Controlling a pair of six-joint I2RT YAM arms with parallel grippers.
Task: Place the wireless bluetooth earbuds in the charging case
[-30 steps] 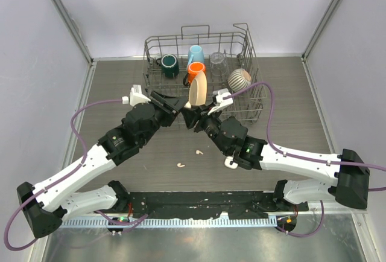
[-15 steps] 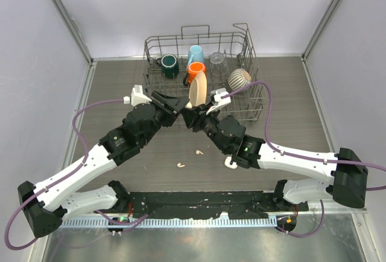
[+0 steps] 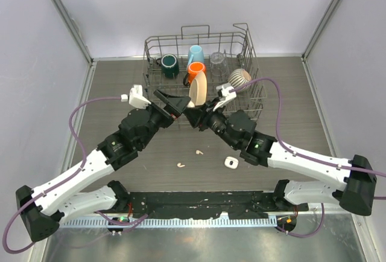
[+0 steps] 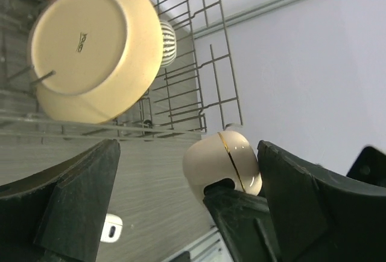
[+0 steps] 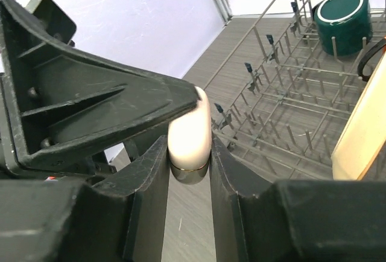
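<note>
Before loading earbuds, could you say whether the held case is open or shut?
Shut: the charging case shows only a thin closed gold seam.

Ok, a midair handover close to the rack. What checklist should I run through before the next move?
1. Grip: ok, the right gripper pinches the cream case.
2. Release: ok. The left gripper jaws stand wide, but one finger looks to touch the case.
3. Lid open: not ok, the seam looks shut.
4. Pickup access: ok, two earbuds lie uncovered on the table.
5. Clearance from the dish rack: cannot tell.
</note>
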